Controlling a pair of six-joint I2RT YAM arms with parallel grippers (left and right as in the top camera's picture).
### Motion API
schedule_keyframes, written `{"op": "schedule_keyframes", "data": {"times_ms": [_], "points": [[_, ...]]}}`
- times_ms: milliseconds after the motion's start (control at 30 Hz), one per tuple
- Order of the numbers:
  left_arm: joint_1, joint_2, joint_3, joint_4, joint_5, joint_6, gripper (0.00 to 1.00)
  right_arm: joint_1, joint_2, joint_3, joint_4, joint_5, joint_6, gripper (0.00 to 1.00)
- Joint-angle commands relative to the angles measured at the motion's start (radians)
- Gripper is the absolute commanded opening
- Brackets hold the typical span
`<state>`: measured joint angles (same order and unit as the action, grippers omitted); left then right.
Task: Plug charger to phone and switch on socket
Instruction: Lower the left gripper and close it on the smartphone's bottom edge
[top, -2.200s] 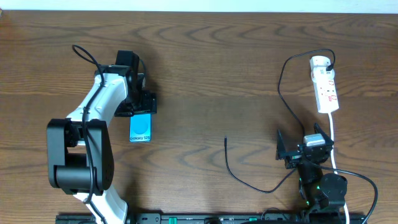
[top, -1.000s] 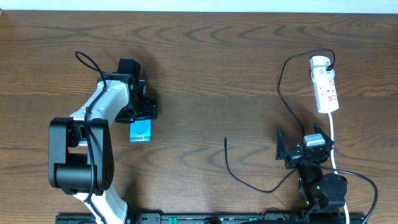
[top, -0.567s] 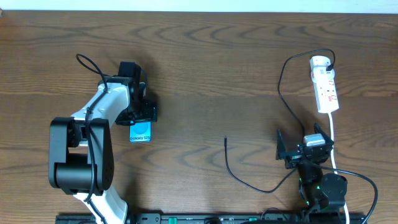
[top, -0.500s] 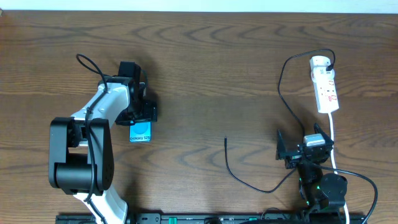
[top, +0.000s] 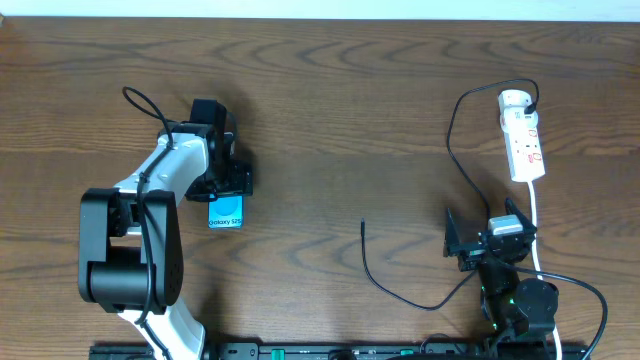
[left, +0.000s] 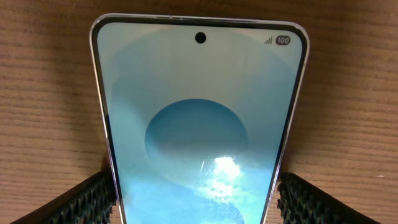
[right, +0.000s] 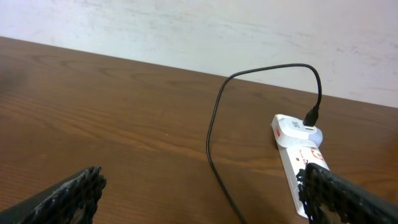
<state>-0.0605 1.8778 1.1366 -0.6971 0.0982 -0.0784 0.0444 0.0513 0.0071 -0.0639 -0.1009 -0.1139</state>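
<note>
The phone (top: 227, 213) lies flat on the table at the left, cyan screen up. In the left wrist view the phone (left: 199, 106) fills the frame. My left gripper (top: 228, 186) is over its upper half, open, with one finger close on each long side (left: 196, 193) and slivers of table between. The charger, a thin black cable (top: 452, 140), runs from its plug in the socket's far end (top: 529, 97) to a loose tip (top: 363, 225) mid-table. The socket (top: 524, 140) is a white strip at the far right, also in the right wrist view (right: 297, 155). My right gripper (top: 458, 242) is open and empty (right: 199, 193).
The socket's thick white cord (top: 537, 225) runs down the right side past my right arm's base. The charger cable loops low on the table (top: 405, 297) between its tip and my right gripper. A pale wall (right: 199, 25) stands beyond the far table edge.
My left gripper has moved along the phone toward its near end and now covers its upper half. Nothing has moved in the last half second. The right arm is still.
</note>
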Motion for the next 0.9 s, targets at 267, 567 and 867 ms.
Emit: {"op": "schedule_keyframes", "data": {"times_ms": [267, 567, 867], "points": [[0.005, 0.011, -0.012, 0.000, 0.000, -0.006, 0.75, 0.003, -0.002, -0.002, -0.004, -0.003, 0.005, 0.99], [0.005, 0.011, -0.012, 0.000, 0.000, -0.006, 0.74, 0.003, -0.002, -0.002, -0.004, -0.003, 0.004, 0.99], [0.005, 0.011, -0.014, 0.000, 0.000, -0.006, 0.84, 0.003, -0.002, -0.002, -0.004, -0.003, 0.005, 0.99]]}}
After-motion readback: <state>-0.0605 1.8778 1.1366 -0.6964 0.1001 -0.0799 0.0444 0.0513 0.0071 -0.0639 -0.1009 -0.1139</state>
